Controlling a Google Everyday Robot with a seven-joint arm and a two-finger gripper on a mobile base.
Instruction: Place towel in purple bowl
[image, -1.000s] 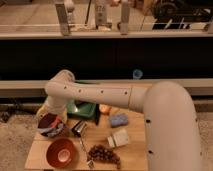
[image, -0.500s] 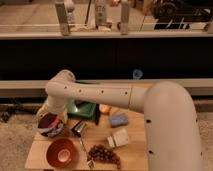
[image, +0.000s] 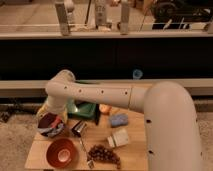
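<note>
Gripper (image: 50, 112) hangs unmoved over 1 purple bowl (image: 42, 131); its grip cannot be told. Towel (image: 52, 124) beneath it appears placed.

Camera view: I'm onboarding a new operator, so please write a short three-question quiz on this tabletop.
1. True or false: the grapes lie on the table, outside the orange bowl.
2. The robot's hand is at the table's left side, over which item? A) purple bowl B) blue sponge C) green tray
3. Which utensil lies between the orange bowl and the grapes?

Key: 1 true. 2 A. 3 the fork.
</note>
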